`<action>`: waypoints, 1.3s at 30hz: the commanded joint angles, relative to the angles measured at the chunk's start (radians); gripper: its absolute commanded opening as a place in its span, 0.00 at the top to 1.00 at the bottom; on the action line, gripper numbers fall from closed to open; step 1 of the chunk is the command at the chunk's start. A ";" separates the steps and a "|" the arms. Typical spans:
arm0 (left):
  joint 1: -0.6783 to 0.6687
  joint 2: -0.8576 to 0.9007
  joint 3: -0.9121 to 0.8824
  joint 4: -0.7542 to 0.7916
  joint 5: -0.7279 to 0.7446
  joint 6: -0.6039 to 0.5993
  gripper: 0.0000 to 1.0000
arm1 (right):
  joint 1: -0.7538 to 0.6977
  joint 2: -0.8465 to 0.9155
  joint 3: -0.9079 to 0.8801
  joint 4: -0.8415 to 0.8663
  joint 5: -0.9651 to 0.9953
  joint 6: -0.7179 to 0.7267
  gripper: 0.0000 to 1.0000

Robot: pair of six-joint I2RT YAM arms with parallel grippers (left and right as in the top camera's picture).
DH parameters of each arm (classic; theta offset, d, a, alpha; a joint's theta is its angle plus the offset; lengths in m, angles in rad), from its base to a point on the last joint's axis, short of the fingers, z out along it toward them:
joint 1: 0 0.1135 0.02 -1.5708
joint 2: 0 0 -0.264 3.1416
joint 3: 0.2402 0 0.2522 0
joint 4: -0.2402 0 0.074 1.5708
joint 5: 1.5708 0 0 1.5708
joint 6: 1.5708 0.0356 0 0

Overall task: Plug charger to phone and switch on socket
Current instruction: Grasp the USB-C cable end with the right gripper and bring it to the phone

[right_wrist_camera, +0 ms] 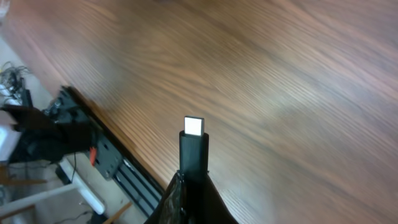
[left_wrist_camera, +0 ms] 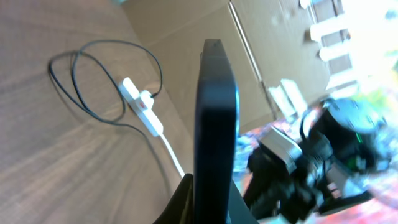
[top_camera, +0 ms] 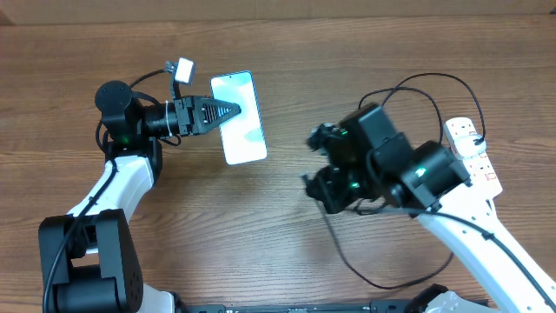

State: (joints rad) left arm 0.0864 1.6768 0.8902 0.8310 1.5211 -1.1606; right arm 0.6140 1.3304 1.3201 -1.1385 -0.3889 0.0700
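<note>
1. I am working over a brown wood-grain table (top_camera: 287,261) that fills almost the whole overhead view.
2. Through the left wrist camera, tan cardboard-like panels (left_wrist_camera: 186,37) stand past the table's far side. A bright, blurred patch on the right of that view is too washed out for me to read.
3. Through the right wrist camera, the table edge drops to a black frame rail (right_wrist_camera: 106,155). The clutter below it is too blurred to name.
4. The socket (top_camera: 476,143) lies flat at the right side of the table, partly hidden by the right arm. Its white cord (left_wrist_camera: 173,158) trails off one end.
5. The charger (top_camera: 426,80) runs in loose black loops on the table around the right arm. In the left wrist view, one end of it reaches the socket.
6. The left jaws are clamped on one long edge of the phone (top_camera: 248,135). The phone's pale screen faces up at the overhead camera, and it shows edge-on in the left wrist view. It is held up clear of the table.
7. The right jaws are closed on the charger's plug tip (right_wrist_camera: 194,146), and its bright metal end sticks out past them.
8. The plug tip is well apart from the phone, off to the phone's right, with a stretch of table between them.
</note>
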 commanded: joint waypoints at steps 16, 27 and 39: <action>-0.069 -0.003 0.027 -0.029 -0.241 -0.260 0.96 | 0.083 -0.004 -0.124 0.299 0.115 0.274 0.96; -0.102 -0.003 0.027 -0.208 -0.253 -0.082 0.96 | 0.118 0.000 -0.124 0.300 0.111 0.257 0.96; -0.102 -0.003 0.027 -0.233 -0.238 -0.050 0.96 | 0.131 0.012 -0.123 0.288 0.127 0.214 0.96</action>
State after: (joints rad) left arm -0.0181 1.6768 0.8909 0.5930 1.2671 -1.2446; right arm 0.7403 1.3342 1.1961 -0.8543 -0.2745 0.3115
